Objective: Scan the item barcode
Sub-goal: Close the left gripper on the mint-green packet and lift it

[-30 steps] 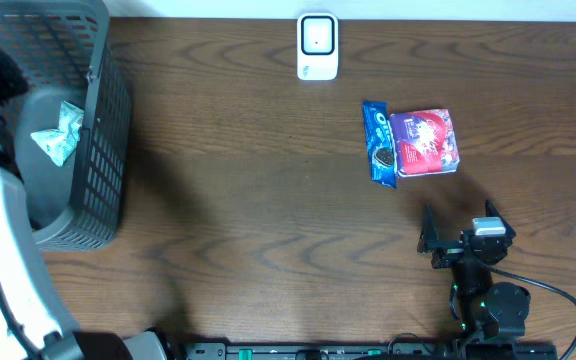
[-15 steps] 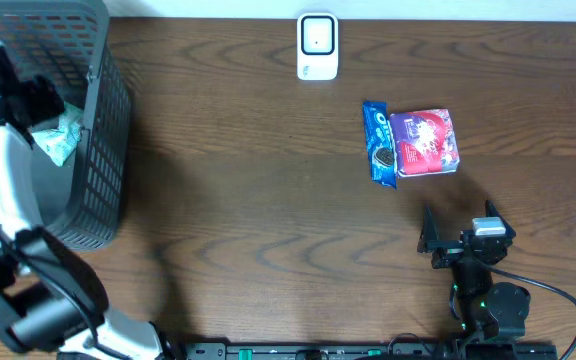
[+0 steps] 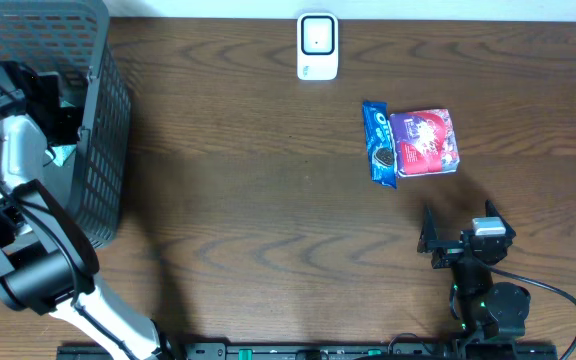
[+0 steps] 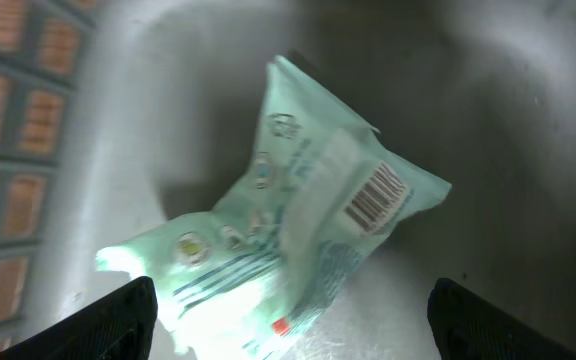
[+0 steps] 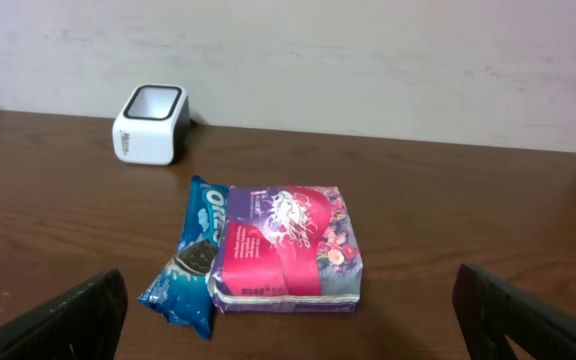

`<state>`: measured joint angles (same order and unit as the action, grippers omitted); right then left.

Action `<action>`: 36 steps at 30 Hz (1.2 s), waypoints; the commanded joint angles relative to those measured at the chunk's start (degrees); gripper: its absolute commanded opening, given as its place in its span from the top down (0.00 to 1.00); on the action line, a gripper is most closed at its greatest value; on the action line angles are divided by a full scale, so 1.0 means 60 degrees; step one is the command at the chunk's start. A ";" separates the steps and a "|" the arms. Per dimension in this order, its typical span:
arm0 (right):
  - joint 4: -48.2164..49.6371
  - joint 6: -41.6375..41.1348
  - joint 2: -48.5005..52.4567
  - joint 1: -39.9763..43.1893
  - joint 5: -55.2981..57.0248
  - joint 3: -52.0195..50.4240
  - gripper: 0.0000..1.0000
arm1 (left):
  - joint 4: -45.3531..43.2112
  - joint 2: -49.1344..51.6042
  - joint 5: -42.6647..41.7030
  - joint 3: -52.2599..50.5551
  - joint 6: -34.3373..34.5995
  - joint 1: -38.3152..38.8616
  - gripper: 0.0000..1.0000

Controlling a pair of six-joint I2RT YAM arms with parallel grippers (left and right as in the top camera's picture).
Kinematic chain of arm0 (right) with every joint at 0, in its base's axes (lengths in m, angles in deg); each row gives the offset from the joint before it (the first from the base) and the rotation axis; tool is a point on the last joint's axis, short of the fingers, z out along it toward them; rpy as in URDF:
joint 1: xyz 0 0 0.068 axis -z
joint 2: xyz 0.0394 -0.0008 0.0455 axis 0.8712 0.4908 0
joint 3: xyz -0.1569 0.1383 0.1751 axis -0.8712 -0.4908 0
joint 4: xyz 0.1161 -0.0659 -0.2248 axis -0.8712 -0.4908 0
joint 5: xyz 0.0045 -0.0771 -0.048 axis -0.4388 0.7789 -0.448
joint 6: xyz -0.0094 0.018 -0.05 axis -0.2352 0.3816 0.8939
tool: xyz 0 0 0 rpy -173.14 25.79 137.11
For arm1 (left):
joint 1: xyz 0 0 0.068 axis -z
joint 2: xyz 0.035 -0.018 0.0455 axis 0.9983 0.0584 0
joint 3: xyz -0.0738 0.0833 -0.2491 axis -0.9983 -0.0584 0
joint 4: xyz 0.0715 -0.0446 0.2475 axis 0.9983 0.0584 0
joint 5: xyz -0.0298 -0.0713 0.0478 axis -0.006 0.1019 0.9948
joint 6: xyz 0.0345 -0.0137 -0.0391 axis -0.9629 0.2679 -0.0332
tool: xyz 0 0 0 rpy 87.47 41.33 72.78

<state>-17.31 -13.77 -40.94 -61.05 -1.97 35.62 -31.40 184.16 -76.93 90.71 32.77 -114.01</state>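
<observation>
**tabletop_tim:** Where's the left gripper (image 4: 303,325) at?

**yam_fan:** Down inside the grey basket (image 3: 108,130), right above the mint-green packet (image 4: 298,220). Jaws spread wide, one finger at each lower corner of the wrist view, nothing held. The packet lies crumpled on the basket floor between and just ahead of them, its barcode (image 4: 376,197) facing up.

**tabletop_tim:** And the right gripper (image 5: 298,330)?

**yam_fan:** Also wide open, empty, low over the table (image 3: 268,200). The Oreo pack (image 5: 193,255) and pink packet (image 5: 286,250) sit touching just ahead of it, with the white scanner (image 5: 150,122) further back, well apart from the basket.
</observation>
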 commanded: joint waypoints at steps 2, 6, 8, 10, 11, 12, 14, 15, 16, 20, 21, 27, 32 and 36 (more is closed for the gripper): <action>-0.0033 0.0011 -0.0055 -0.0058 -0.0022 -0.0015 0.01 | -0.0004 0.0423 -0.0080 -0.0040 -0.0539 0.0138 0.13; -0.0033 0.0015 -0.0055 -0.0058 -0.0022 -0.0015 0.01 | 0.0007 0.0758 0.0142 -0.0047 -0.0561 0.0146 0.14; -0.0033 0.0015 -0.0058 -0.0058 -0.0022 -0.0015 0.01 | 0.0007 0.0925 0.0171 -0.0047 -0.0608 0.0153 0.14; -0.0033 0.0015 -0.0058 -0.0058 -0.0025 -0.0015 0.01 | -0.0004 0.1075 0.0171 -0.0047 -0.0608 0.0157 0.14; -0.0033 0.0011 -0.0055 -0.0058 -0.0022 -0.0015 0.01 | -0.0004 0.1147 0.0171 -0.0047 -0.0608 0.0153 0.17; -0.0033 0.0011 -0.0058 -0.0058 -0.0022 -0.0015 0.01 | 0.0000 0.1209 0.0171 -0.0047 -0.0608 0.0153 0.21; -0.0033 0.0011 -0.0055 -0.0058 -0.0022 -0.0015 0.01 | 0.0004 0.1377 0.0171 -0.0047 -0.0605 0.0153 0.38; -0.0033 0.0011 -0.0058 -0.0058 -0.0022 -0.0015 0.01 | 0.0007 0.1443 0.0168 -0.0047 -0.0605 0.0153 0.45; -0.0033 0.0011 -0.0058 -0.0058 -0.0022 -0.0015 0.01 | 0.0029 0.1494 0.0168 -0.0047 -0.0605 0.0153 0.52; -0.0033 0.0011 -0.0058 -0.0058 -0.0022 -0.0015 0.01 | 0.0069 0.1639 0.0164 -0.0047 -0.0601 0.0153 0.81; -0.0033 0.0015 -0.0055 -0.0058 -0.0022 -0.0015 0.01 | 0.0062 0.1639 0.0164 -0.0047 -0.0601 0.0153 0.92; -0.0033 0.0011 -0.0055 -0.0058 -0.0022 -0.0015 0.01 | -0.0244 0.0827 0.0164 -0.0036 0.0499 0.0153 0.92; -0.0033 0.0011 -0.0055 -0.0058 -0.0022 -0.0015 0.01 | -0.0718 -0.0754 0.0160 -0.0036 0.1800 0.0153 0.93; -0.0033 0.0011 -0.0055 -0.0058 -0.0022 -0.0015 0.01 | -0.0951 -0.2339 0.0157 -0.0036 0.3351 0.0153 0.93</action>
<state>-17.34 -13.75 -40.94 -61.05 -1.97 35.62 -35.93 180.29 -75.22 89.62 42.41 -113.22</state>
